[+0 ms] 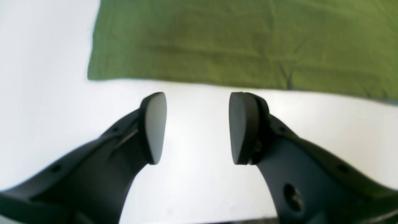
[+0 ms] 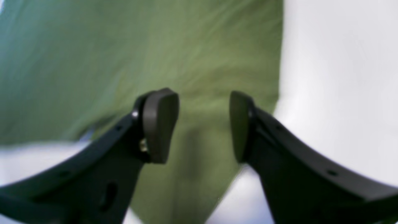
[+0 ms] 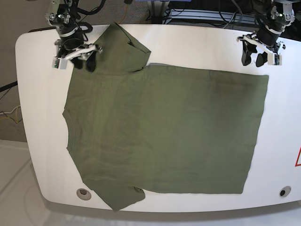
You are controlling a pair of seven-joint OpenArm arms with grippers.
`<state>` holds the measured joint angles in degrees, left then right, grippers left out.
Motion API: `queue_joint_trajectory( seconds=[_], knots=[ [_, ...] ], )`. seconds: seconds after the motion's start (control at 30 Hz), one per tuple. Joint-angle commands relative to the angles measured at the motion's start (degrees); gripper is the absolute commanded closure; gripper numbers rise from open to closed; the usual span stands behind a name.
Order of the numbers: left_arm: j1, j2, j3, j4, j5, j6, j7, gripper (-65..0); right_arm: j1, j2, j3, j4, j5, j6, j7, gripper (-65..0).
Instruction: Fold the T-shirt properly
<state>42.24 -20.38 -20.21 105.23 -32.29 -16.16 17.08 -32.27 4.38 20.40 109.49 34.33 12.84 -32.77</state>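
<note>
The olive-green T-shirt (image 3: 164, 127) lies spread flat on the white table (image 3: 197, 42), with its hem toward the right. Its far sleeve (image 3: 124, 49) is folded over at the top left, and the near sleeve (image 3: 120, 200) lies at the bottom left. My right gripper (image 3: 83, 63) hangs open beside the far sleeve. In the blurred right wrist view the cloth (image 2: 93, 62) lies under that gripper (image 2: 201, 102), with nothing pinched. My left gripper (image 3: 252, 60) stands open over bare table just beyond the far hem corner. In the left wrist view the shirt's edge (image 1: 233, 40) lies ahead of the left gripper (image 1: 198, 102).
Two round fittings (image 3: 84, 192) (image 3: 282, 192) sit in the table's near corners. A red triangle mark (image 3: 297, 157) shows at the right edge. Cables and gear (image 3: 202, 9) crowd behind the table's far edge.
</note>
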Motion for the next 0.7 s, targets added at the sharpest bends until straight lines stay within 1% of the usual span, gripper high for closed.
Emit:
queue_joint_trajectory(
  seconds=[0.0, 0.1, 0.17, 0.23, 0.37, 0.5, 0.67],
  knots=[
    [0.6, -0.8, -0.6, 1.4, 0.3, 0.0, -2.7, -30.9, -0.4, 0.7, 0.0, -1.7, 0.8, 1.7, 0.2, -31.3],
    [0.8, -0.8, -0.6, 1.5, 1.2, 0.1, -3.4, -30.9, -0.3, 0.9, -0.2, -4.3, 1.3, 3.6, 0.3, -33.0],
    [0.9, -0.8, -0.7, 1.6, 1.7, 0.0, -3.6, -31.0, -0.3, 1.0, -0.4, -5.4, 1.2, 4.0, 0.5, -34.5],
    [1.1, -1.0, -1.4, 1.4, 1.8, -0.1, -2.9, -31.3, -0.3, 1.2, -1.6, -6.5, -1.6, 4.5, 1.2, -38.9],
    [1.0, -0.9, -2.7, 1.5, 2.7, -0.2, -1.9, -32.3, -0.8, 1.3, -1.9, -6.7, -3.0, 3.8, 1.9, -43.0],
    [0.8, -1.0, -3.5, 0.9, 3.1, 0.0, -1.9, -32.6, -1.1, 1.1, -2.0, -7.1, -3.3, 2.8, 2.7, -43.2],
    [0.5, -1.1, -3.4, 0.6, 3.0, 0.1, -1.7, -32.1, -0.9, 1.3, -2.2, -7.1, -2.8, 2.8, 2.3, -42.0]
  ],
)
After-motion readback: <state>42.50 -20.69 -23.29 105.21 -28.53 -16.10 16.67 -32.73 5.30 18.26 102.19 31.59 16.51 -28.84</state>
